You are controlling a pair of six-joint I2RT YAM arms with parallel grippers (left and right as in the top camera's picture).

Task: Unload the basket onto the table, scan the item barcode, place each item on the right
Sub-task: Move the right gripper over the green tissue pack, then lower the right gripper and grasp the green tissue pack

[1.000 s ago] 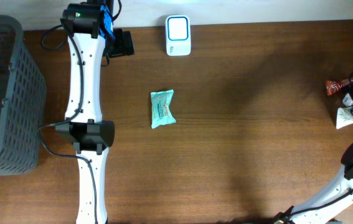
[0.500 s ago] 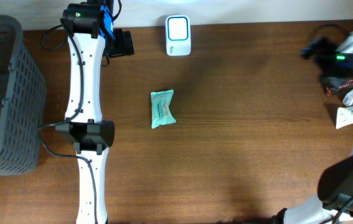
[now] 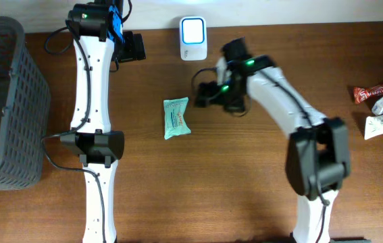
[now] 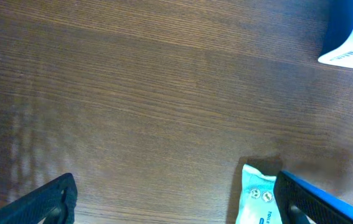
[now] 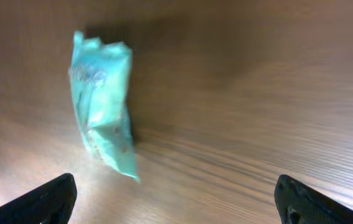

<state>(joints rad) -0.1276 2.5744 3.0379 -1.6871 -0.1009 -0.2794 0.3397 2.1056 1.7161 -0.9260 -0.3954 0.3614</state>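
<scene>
**Scan not begun: packet on the table, no grip on it**

- Teal packet [image 3: 175, 117] lies flat on the bare table [image 3: 245, 169], mid-left. It sits between the two arms and a little way in front of the white scanner [image 3: 193, 38] at the far edge. Nothing touches it.
- Right gripper [image 3: 203, 91] hangs near the packet's upper right corner but apart from it, with its jaws spread wide and nothing between them. The right wrist view is smeared. It shows the packet ahead and off to one side of the open fingers, not between them.
- Left gripper [image 3: 136, 47] is up at the far edge, left of the scanner, jaws also spread wide and empty. Its wrist view catches only a corner of the packet and a corner of the scanner.
- Barcode: cannot tell which face carries it.
- Judgement: early stage, no step completed. Left to do: line up on the packet, close on it, lift it, carry it to the scanner and turn the printed code toward the scanner's window.
- Grey basket [image 3: 2, 101] at the left, probably for scanned goods.
</scene>
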